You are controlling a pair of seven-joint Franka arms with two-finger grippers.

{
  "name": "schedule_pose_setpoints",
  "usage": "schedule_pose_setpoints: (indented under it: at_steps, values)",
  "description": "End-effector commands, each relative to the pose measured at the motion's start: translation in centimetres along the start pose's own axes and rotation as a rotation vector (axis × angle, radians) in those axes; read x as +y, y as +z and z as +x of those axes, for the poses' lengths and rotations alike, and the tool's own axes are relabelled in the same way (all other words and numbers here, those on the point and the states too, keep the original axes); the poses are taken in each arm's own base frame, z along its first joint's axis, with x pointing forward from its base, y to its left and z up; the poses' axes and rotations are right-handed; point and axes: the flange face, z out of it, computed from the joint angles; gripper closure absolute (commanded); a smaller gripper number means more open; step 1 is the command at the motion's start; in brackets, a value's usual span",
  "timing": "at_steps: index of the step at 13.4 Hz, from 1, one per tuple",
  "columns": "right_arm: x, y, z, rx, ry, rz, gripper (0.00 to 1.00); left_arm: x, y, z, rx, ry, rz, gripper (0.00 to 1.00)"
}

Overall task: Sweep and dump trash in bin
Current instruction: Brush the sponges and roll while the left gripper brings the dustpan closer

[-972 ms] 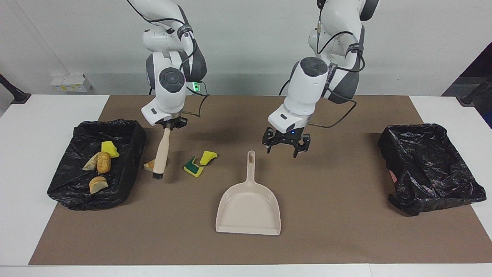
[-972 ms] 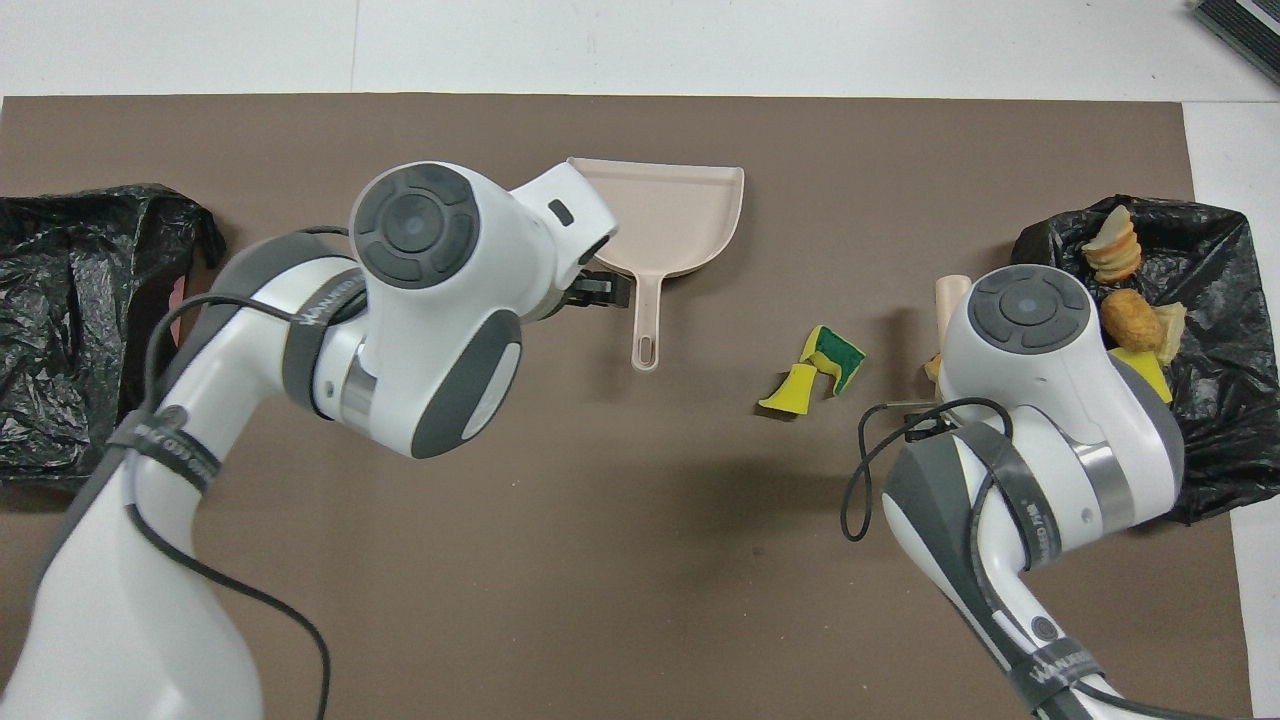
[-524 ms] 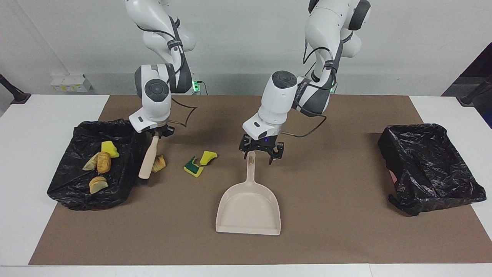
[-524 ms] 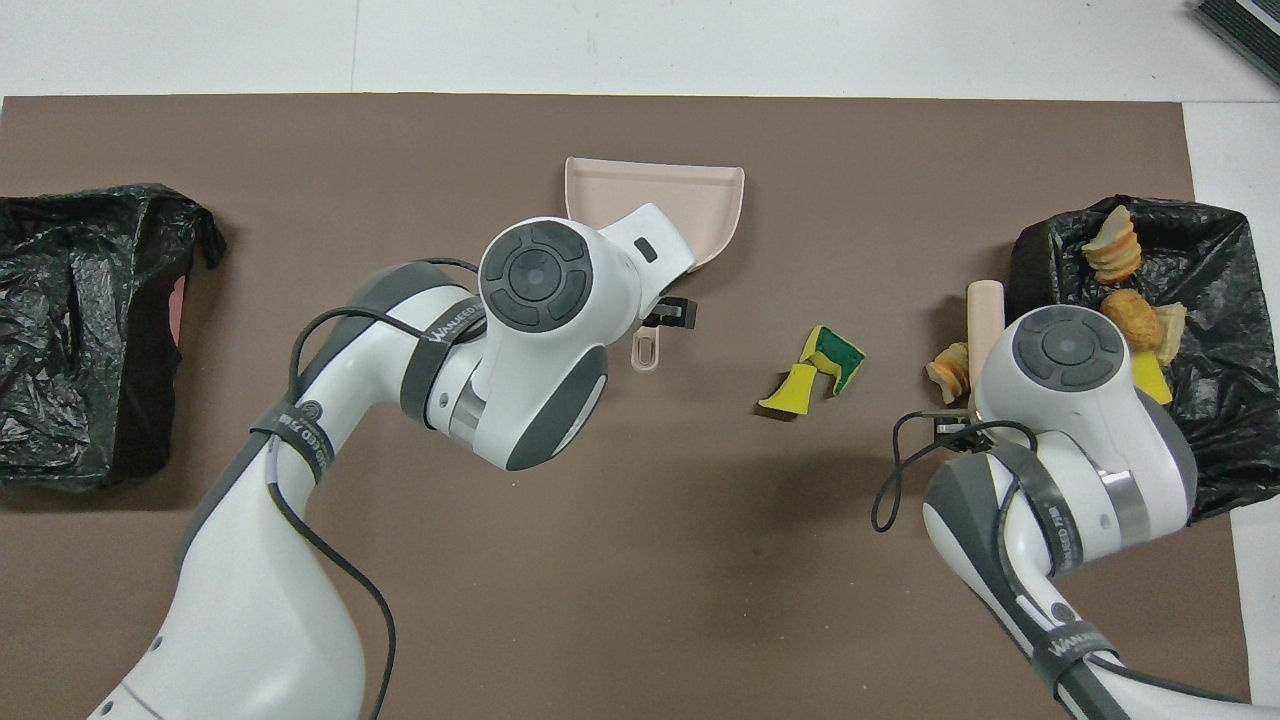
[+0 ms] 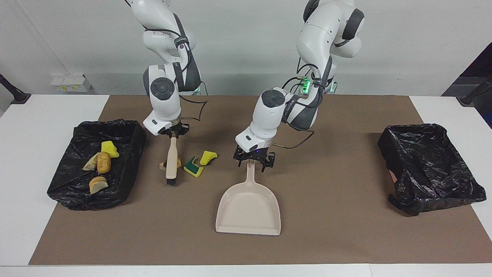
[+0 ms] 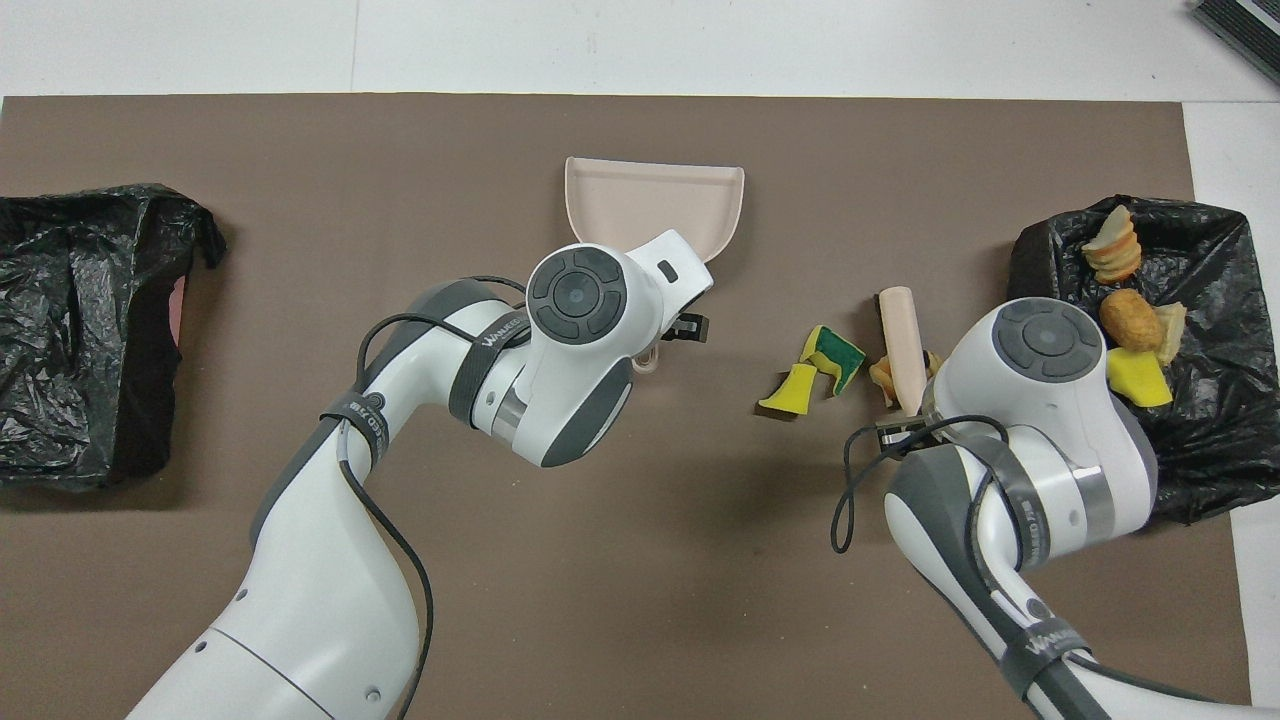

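Fingers [image 5: 240, 159] now astride dustpan handle [image 5: 251, 172], seemingly.

White table [image 5: 23, 161] with brown mat [image 5: 338, 231] on top. Plain light-grey wall [image 5: 238, 42] at the back, small white box [image 5: 71, 83] at its foot.

Looked down from high across the table [image 5: 23, 161] toward the robots; steeply from above; shared the mat [image 6: 640, 560].

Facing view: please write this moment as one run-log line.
right gripper: shut on brush, beside bread scrap | left gripper: open around dustpan handle | bin: four scraps inside
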Motion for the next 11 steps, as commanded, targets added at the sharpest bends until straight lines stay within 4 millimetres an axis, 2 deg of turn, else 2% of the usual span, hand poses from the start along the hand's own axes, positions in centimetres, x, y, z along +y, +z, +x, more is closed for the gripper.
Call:
schedule_pose_setpoints:
  at_steps: [1, 3, 5, 8, 10, 11]
  values:
    - [-0.6, -3.7, 2.0, -0.037, -0.039, 0.032, 1.0, 0.1, -0.2, -0.1, -0.012, -0.001, 0.022, 1.0]
    - [0.8, -5.7, 1.7, -0.056, -0.067, 0.031, 1.0, 0.1, -0.7, 0.1, -0.006, 0.022, 0.037, 1.0]
    - [2.0, -5.4, 1.3, -0.07, -0.08, 0.034, 1.0, -0.7, -1.4, 0.5, 0.035, 0.126, 0.122, 1.0]
    - [3.5, -3.5, -0.4, -0.084, -0.091, 0.033, 1.0, -4.1, -4.2, 1.1, 0.04, 0.307, 0.141, 1.0]
    - [5.1, -2.9, -0.4, -0.06, -0.091, 0.045, 1.0, -7.8, -6.2, 1.0, 0.027, 0.435, 0.16, 1.0]
    - [5.9, -2.8, -0.3, -0.058, -0.106, 0.051, 1.0, -8.7, -7.4, 0.4, -0.001, 0.524, 0.169, 1.0]
